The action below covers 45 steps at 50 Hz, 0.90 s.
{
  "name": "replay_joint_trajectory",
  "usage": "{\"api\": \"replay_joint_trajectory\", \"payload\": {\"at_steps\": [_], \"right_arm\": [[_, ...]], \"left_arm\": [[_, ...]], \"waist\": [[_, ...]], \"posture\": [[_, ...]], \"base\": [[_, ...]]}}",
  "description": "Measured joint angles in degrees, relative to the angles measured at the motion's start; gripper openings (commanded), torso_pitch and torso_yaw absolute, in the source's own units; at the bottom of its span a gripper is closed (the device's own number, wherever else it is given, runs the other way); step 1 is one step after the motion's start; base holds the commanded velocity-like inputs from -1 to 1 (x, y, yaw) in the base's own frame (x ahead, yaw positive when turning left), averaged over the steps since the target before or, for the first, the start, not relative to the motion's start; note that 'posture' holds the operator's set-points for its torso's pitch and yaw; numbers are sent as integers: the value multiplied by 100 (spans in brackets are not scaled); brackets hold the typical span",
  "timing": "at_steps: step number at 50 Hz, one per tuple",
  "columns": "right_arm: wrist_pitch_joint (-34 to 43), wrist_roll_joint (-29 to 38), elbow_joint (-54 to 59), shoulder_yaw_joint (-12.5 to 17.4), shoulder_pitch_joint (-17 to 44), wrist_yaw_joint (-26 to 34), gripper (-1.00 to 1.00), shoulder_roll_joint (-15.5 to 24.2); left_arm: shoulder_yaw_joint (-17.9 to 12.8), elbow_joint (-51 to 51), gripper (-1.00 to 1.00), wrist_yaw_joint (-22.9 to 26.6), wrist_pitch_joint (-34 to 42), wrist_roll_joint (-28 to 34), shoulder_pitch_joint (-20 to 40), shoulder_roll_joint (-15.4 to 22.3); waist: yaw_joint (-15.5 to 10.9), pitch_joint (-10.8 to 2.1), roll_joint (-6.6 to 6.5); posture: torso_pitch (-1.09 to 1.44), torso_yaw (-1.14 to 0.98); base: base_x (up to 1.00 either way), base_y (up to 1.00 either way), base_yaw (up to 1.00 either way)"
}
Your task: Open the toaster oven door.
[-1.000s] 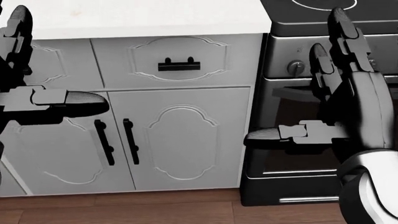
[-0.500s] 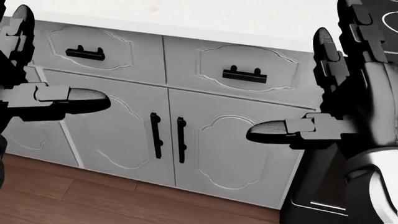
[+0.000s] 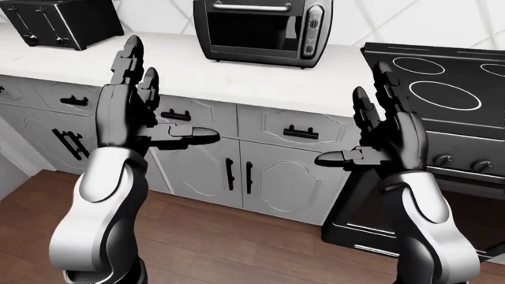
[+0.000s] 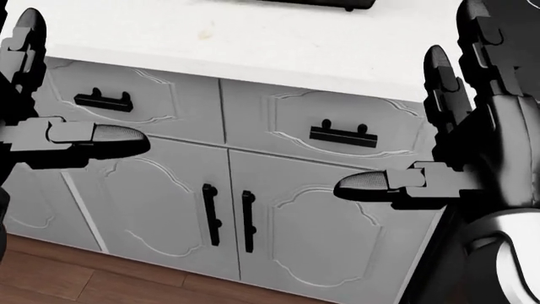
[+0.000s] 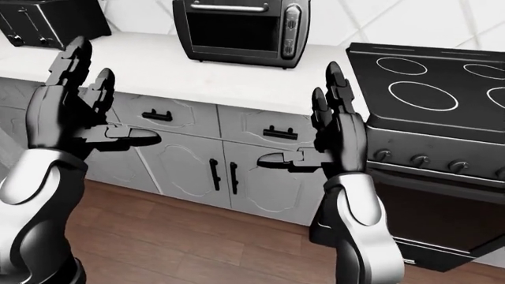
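Black toaster oven (image 3: 263,29) sits on the counter (image 3: 237,77), above and beyond both robot hands. Left robot hand (image 3: 138,109) and right robot hand (image 3: 379,133) are open, empty; neither is clearly nearer. Door handle (image 3: 251,7) runs horizontally.

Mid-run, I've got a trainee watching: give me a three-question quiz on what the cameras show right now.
1. True or false: the toaster oven door is shut.
2. What sits at the counter's left end in the left-eye view? A) kettle B) toaster C) bowl
3. Fill in: both the left hand and the right hand are ____ and hold nothing.

Key: 1 true; 2 B; 3 open.
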<state>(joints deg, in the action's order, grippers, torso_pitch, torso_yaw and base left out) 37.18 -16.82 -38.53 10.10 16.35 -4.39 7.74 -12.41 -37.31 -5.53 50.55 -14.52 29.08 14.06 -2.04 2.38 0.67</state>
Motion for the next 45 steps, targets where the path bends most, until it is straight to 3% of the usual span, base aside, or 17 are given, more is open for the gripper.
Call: {"api": "replay_joint_trajectory", "payload": {"at_steps": [2,4,5,7,13,16,20,22,28,30,32,34,37,42,45], "right_arm": [[-51,2,6,-7,-3,10,100,0],[-82,17,124,35,-61,17,100,15],[-79,34,173,72,-137,7,100,7],[-38,60,235,97,-176,-17,100,-1],[-162,25,40,100,-155,-8,100,1],[-189,27,63,108,-132,-18,100,9],[-144,38,220,-114,-225,20,100,-79],[-63,35,232,-104,-225,33,100,-65],[-153,204,96,7,-160,0,100,1],[-176,287,194,-46,-95,-11,100,-13],[-186,350,286,-63,-144,-10,100,-33],[-161,429,392,62,-302,-33,100,-2],[-36,558,448,138,-341,-98,100,-32],[-243,520,318,-3,-243,27,100,-82],[-311,472,257,40,-224,28,100,-80]], "left_arm": [[3,23,100,5,-19,12,30,2],[79,41,100,19,-6,2,-36,-74],[145,88,100,42,15,-15,-66,-93],[181,149,100,83,39,-34,-109,-90],[89,46,100,86,-71,15,-45,-73],[113,70,100,108,-163,26,-40,-77],[-4,198,100,85,-66,68,-172,-62],[-24,223,100,66,-17,82,-154,-55],[-5,94,100,79,-159,43,-70,-34],[-68,83,100,53,-175,61,-68,-9],[-74,128,100,30,-183,88,-48,-12],[95,195,100,55,-139,55,-82,-126],[243,275,100,158,-26,-55,-169,-124],[40,160,100,124,-138,14,-117,-65],[26,69,100,112,-262,37,-92,-61]], "waist": [[22,-48,206],[119,94,167],[149,125,213],[204,92,231],[299,29,-111],[341,-29,-376],[185,98,-436],[143,42,-419],[111,-97,-205],[171,-132,-55],[330,-16,220],[427,182,140],[401,260,147],[294,145,67],[343,23,-144]], "posture": [[0,0],[0,0],[0,0],[0,0],[0,0],[0,0],[0,0],[0,0],[0,0],[0,0],[0,0],[0,0],[0,0],[0,0],[0,0]], "base": [[43,0,0],[43,0,0],[42,0,0],[43,0,0],[43,0,0],[43,-1,0],[43,-3,0],[43,-4,0],[29,-12,-8],[0,0,-89],[0,0,-91],[0,-20,0],[0,0,0],[0,0,0],[0,0,-23]]}}
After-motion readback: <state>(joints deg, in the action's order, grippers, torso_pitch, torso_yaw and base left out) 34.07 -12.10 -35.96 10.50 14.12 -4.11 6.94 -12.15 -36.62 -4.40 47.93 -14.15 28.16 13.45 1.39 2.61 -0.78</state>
